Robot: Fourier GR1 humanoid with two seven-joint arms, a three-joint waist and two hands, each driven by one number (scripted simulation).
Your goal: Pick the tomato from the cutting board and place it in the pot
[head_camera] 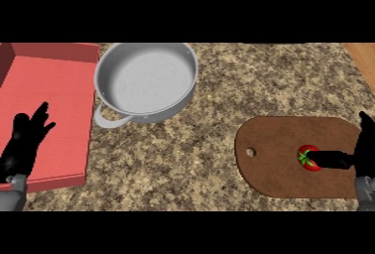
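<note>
A small red tomato [307, 157] with a green stem lies on the brown cutting board [285, 144] at the right. My right hand [364, 151] comes in from the right edge; its thumb reaches across to the tomato's right side and touches it, while the fingers rise straight along the edge, so the hand is open. The silver pot [147, 82] stands at the upper middle with nothing inside, one handle pointing to the lower left. My left hand [26, 139] rests open at the left, fingers up, over the red tray.
A red tray [51, 94] takes up the left side beside the pot. The speckled stone counter [183, 158] stretches between the pot and the board. A wooden strip [362, 57] shows at the upper right corner.
</note>
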